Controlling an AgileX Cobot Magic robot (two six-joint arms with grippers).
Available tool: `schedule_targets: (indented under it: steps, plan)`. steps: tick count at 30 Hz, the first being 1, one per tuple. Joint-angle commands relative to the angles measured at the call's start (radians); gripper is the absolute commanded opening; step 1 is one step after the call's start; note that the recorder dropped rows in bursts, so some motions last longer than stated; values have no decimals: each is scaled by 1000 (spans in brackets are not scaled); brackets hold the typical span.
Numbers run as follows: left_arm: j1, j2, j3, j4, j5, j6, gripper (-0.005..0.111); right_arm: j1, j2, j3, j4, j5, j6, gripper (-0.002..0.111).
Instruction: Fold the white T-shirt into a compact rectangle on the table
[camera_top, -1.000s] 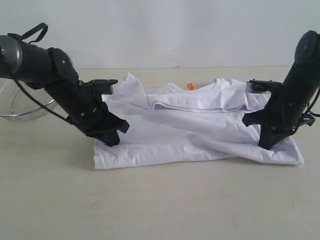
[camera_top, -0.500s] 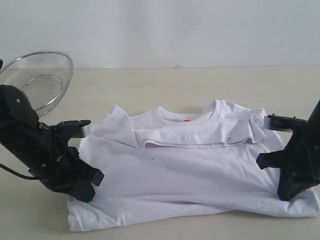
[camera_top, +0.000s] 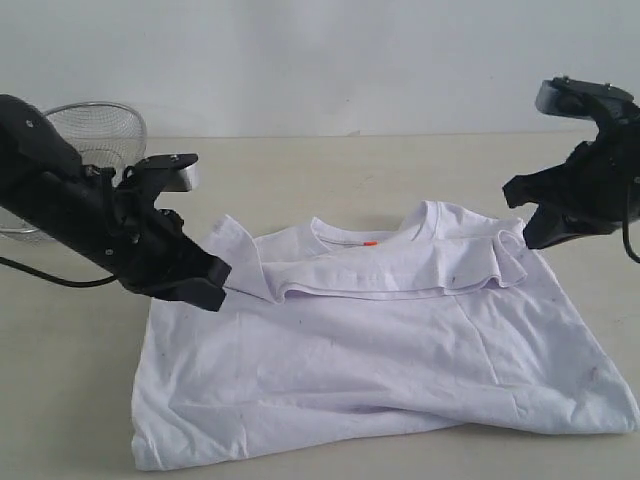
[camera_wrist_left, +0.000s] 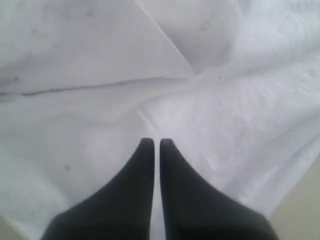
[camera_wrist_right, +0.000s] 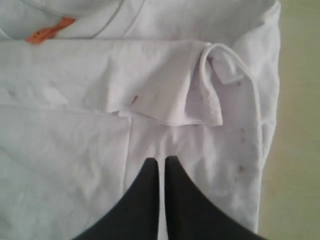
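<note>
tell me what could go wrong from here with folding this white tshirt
The white short-sleeved T-shirt is crumpled along its fold near the right gripper; folding over that may give a lopsided rectangle.
The arm of the left gripper crosses in front of the round wire-mesh metal basket and might knock it when swinging back.

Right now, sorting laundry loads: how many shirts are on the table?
1: the white T-shirt lies spread on the table, top edge folded over; anything underneath would be hidden.
</note>
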Motion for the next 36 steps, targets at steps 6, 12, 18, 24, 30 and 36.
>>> schedule_targets:
  steps: [6,12,18,24,30,36]
  plan:
    - [-20,121,-13,-86,-1,79,5,58,157,-8,4,-29,-86,0]
    - [-37,149,-13,-106,-21,88,5,144,230,-8,2,-107,-83,0]
    - [-37,151,-13,-106,-16,88,5,144,280,-10,-51,-225,-63,0]
    - [-37,151,-13,-100,-2,88,5,140,337,-108,-139,-270,9,0]
    - [-37,151,-13,-79,4,84,5,140,403,-289,-241,-233,104,0]
    - [-37,151,-13,-80,4,84,5,140,453,-503,-491,-265,313,0]
